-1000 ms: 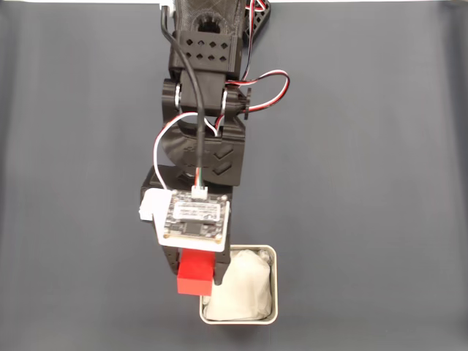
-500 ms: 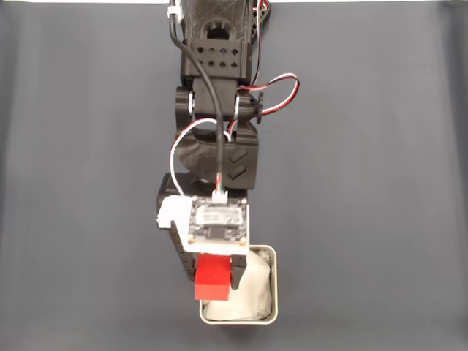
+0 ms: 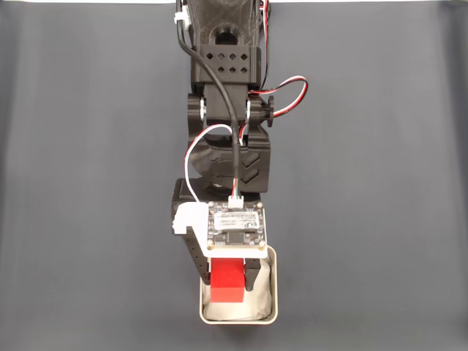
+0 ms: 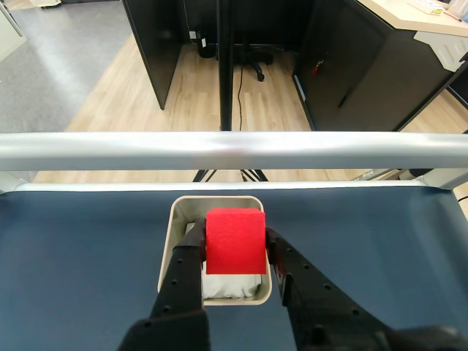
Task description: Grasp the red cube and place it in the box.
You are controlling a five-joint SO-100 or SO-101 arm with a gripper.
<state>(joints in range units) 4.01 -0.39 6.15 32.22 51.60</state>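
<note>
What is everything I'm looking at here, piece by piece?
red cube: one, bright red, held between the claw's fingers above the box
box: one, silvery rim with white lining, near the table's edge
table: one, dark blue-grey surface
rail: one, silver, along the table's far edge in the wrist view
office chair: one, black, on the wooden floor beyond
arm: one, black, with red, white and black wires
claw: one, black, shut on the cube

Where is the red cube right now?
In the fixed view the cube sits bottom centre, held in the claw over the box.
</note>
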